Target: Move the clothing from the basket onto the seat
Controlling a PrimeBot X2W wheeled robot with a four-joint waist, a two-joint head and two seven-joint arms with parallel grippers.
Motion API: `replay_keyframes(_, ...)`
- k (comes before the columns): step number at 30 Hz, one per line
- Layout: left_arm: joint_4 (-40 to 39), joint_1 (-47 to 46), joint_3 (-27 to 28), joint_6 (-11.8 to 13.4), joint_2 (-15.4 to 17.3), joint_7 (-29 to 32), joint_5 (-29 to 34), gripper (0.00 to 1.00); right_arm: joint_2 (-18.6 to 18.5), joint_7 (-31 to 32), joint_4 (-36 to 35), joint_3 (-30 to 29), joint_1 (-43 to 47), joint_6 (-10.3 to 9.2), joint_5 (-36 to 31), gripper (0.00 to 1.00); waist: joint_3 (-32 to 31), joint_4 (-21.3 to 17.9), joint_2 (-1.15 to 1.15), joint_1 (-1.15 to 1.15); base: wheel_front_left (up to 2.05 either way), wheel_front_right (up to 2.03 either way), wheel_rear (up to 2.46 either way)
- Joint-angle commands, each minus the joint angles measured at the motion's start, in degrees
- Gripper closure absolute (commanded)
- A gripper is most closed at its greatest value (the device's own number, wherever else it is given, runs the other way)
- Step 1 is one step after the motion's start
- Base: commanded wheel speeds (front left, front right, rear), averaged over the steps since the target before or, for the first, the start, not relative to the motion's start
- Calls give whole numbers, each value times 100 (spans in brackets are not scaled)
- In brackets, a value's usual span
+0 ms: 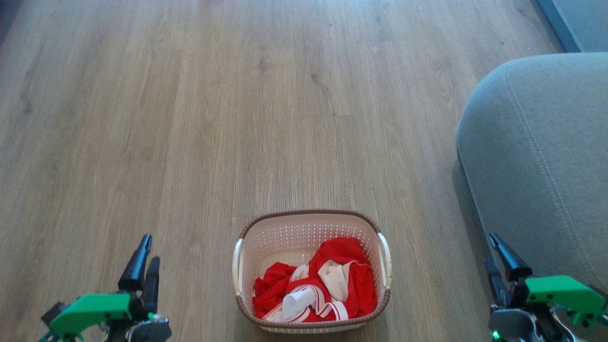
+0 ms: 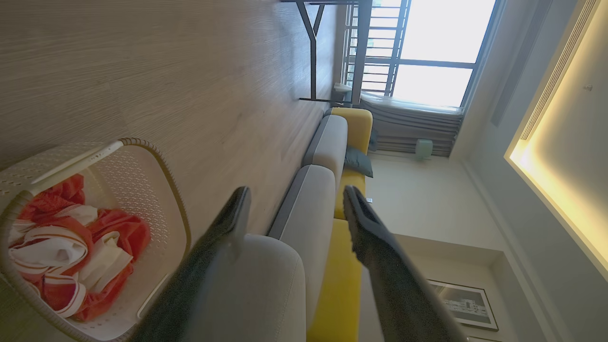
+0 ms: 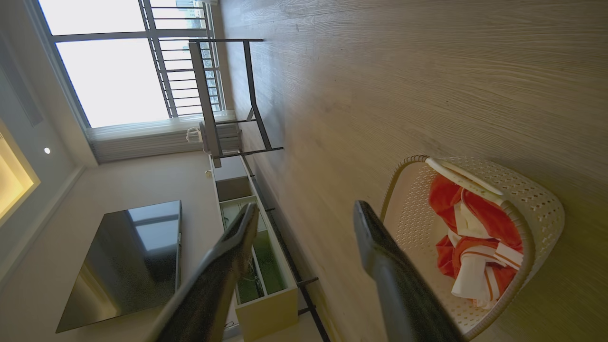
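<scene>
Thin red-and-white clothing [image 1: 317,281] sits in the cream plastic basket [image 1: 308,213], midway between my left gripper [image 1: 149,250] and right gripper [image 1: 491,251]. Both are wide open, and the grey fabric seat [image 1: 536,166] lies just beside the right one.

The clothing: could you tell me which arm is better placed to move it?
Left, probably: the seat lies beside the right gripper, while the left gripper is about as far from the basket.

Pale wood-grain floor [image 1: 237,118] stretches across the room. At the far end is a large bright window [image 3: 114,71], with a grey curtain [image 2: 413,128] gathered along it. A black metal table frame [image 3: 228,95] stands near the window. A dark flat-screen television [image 3: 128,261] hangs above a low white cabinet [image 3: 259,285]. A dark pillow [image 2: 358,161] leans on a yellow backrest [image 2: 354,126]. A framed picture [image 2: 468,304] hangs on a pale wall.
</scene>
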Motion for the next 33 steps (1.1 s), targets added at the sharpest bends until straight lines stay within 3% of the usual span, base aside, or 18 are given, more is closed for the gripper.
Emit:
replay_keyframes(1,-199,-309,10,-2,22,-18,12,0,-28,-10,-190,6,-250,0,-19,0,-1,0,0,0,0,0,0)
replay_keyframes(18,-20,-592,-155,-8,160,-326,378,0,-226,-291,-104,334,-565,2,-345,0,-4,-4,0,0,0,0,0)
replay_keyframes(33,81,-809,-125,-13,232,-580,1567,0,-439,-582,-5,736,-910,4,-1235,0,1,-9,0,0,0,0,0)
